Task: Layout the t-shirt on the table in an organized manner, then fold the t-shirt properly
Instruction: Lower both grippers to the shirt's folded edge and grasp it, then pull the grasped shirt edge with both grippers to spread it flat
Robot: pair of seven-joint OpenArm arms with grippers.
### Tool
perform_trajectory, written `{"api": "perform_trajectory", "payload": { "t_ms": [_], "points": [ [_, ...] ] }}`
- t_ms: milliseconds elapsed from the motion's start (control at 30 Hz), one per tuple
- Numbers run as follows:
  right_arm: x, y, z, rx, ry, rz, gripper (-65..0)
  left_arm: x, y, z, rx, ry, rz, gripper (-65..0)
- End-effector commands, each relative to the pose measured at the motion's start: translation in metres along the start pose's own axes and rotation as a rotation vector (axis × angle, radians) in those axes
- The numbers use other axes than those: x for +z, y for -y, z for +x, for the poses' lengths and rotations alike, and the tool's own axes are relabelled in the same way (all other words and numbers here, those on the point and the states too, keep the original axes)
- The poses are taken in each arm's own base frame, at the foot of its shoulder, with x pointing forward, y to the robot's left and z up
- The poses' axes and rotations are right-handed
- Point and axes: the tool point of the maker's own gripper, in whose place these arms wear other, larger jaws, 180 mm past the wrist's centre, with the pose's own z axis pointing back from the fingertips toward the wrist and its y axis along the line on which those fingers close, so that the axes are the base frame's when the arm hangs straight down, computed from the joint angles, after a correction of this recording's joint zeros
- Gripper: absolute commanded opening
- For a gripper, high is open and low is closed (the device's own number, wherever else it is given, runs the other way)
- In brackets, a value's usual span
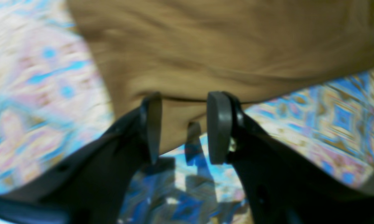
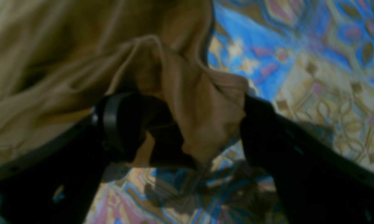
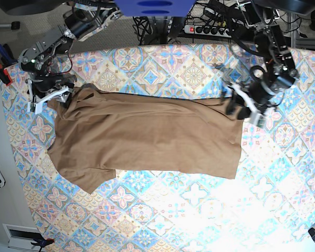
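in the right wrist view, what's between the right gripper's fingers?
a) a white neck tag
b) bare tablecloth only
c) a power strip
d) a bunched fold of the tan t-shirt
d: in the right wrist view a crumpled fold of the t-shirt sits between the wide-set fingers of the right gripper, with the patterned table beyond it.

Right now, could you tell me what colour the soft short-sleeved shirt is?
Plain tan-brown shirt, no print; clearest in the base view.
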Motion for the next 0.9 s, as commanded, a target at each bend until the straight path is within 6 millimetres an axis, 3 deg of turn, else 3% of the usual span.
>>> {"api": "perform_trajectory", "payload": {
  "t_ms": [0, 167, 367, 667, 867],
  "points": [
    [0.004, 0.005, 0.011, 0.015, 0.034, -0.012, -19.3, 0.007, -0.007, 0.015, -0.007, 0.054, 0.016, -38.6],
    [0.003, 0.005, 0.009, 0.013, 0.029, -0.011, -19.3, 0.019, -0.032, 0.018, 0.022, 0.078, 0.091, -30.0],
    [0.004, 0.006, 0.007, 0.015, 0.024, -0.014, -19.3, 0.003, -0.056, 0.002, 0.115, 0.041, 0.084, -29.7],
    [0.007, 0.010, -0.006, 0.017, -0.006, -0.022, -19.3, -0.004, -0.077, -0.013, 0.193, 0.015, 0.102, -29.7],
    [0.007, 0.010, -0.007, 0.017, -0.007, -0.022, -19.3, -0.023, -0.086, -0.024, 0.255, -0.027, 0.073, -29.7]
  ]
}}
